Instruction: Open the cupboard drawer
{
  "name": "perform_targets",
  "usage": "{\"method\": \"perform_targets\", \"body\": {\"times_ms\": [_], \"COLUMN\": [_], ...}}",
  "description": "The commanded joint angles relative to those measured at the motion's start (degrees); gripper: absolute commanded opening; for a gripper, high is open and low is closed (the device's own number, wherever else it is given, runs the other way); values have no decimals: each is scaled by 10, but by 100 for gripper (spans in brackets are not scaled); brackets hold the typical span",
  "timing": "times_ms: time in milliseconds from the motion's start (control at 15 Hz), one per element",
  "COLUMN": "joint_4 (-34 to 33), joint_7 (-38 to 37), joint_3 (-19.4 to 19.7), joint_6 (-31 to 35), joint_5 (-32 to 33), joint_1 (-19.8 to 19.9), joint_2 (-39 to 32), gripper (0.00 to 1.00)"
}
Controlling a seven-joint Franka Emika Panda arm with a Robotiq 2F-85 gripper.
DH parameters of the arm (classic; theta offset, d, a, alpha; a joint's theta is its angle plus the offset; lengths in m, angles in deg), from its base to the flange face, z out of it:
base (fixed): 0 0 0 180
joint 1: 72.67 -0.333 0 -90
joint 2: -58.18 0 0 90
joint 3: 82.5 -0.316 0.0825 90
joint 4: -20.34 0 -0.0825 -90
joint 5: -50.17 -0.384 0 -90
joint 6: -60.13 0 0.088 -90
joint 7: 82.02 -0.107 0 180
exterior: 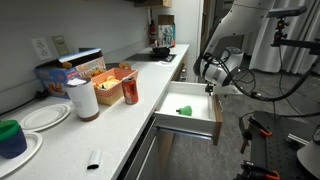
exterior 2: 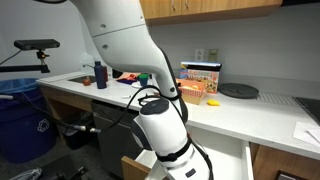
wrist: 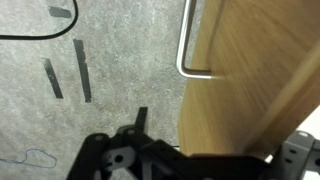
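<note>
The cupboard drawer stands pulled out from under the counter, showing white inner walls and floor with a small green object inside. Its tan wood front panel faces the aisle. My gripper hangs right at the top edge of that front panel. In the wrist view the tan panel fills the right side, with its slim handle at the top. The black gripper sits at the bottom against the panel; its fingertips are not clear. In an exterior view the arm hides most of the drawer.
The counter holds a white tumbler, a red can, plates, a blue cup and boxes. Grey floor with tape marks lies beside the drawer. Equipment and cables stand across the aisle.
</note>
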Motion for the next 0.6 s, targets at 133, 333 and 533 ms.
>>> {"method": "perform_targets", "body": {"times_ms": [133, 333, 533], "joint_4": [25, 37, 42], "joint_7": [131, 230, 332], "joint_3": [9, -19, -54], "joint_6": [42, 65, 99], "joint_5": [-107, -184, -260], "joint_1": [-19, -6, 6], "joint_2": [11, 36, 72], "gripper": [100, 100, 100]}}
